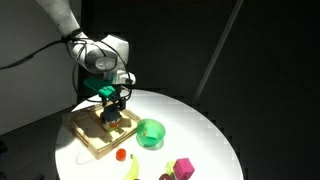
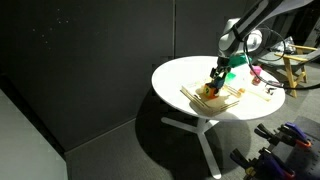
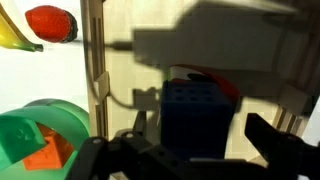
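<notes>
the gripper (image 1: 112, 106) hangs over a wooden rack (image 1: 92, 138) near the edge of the round white tabletop (image 1: 205, 125). its fingers (image 3: 275, 140) are spread wide on either side of a blue block (image 3: 198, 112) resting on an orange-and-red block on the rack's slats, and the wrist view shows a gap between block and finger, so nothing is gripped. a green bowl (image 1: 152, 142) stands just beside the rack, toward the tabletop's middle. a red fruit (image 1: 119, 155), a banana (image 1: 132, 168) and a pink cube (image 1: 183, 167) lie along the near edge.
</notes>
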Action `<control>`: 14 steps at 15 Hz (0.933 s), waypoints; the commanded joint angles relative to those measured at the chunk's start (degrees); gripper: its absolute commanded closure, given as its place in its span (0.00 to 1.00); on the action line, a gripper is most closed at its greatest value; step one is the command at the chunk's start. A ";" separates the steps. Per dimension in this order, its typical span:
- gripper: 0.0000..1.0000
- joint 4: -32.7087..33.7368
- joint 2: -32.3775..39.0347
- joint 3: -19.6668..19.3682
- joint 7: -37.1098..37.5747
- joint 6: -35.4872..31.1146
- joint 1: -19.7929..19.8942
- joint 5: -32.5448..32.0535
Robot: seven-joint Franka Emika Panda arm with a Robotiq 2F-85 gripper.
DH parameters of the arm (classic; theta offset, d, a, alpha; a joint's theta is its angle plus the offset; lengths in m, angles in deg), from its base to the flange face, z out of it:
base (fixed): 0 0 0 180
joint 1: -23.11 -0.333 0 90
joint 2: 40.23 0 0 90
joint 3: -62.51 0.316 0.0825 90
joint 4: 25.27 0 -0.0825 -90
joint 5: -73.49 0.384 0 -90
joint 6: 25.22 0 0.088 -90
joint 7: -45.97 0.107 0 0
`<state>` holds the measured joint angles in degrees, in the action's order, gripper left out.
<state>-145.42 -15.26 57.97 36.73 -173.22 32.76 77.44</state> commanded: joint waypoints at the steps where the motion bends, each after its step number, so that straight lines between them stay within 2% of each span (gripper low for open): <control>1: 0.00 0.65 -0.72 0.10 1.03 2.17 -0.02 -0.48; 14: 0.00 -4.47 -7.85 0.22 -0.38 4.78 1.50 1.96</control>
<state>-146.80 -19.11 58.10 36.73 -170.08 33.30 78.13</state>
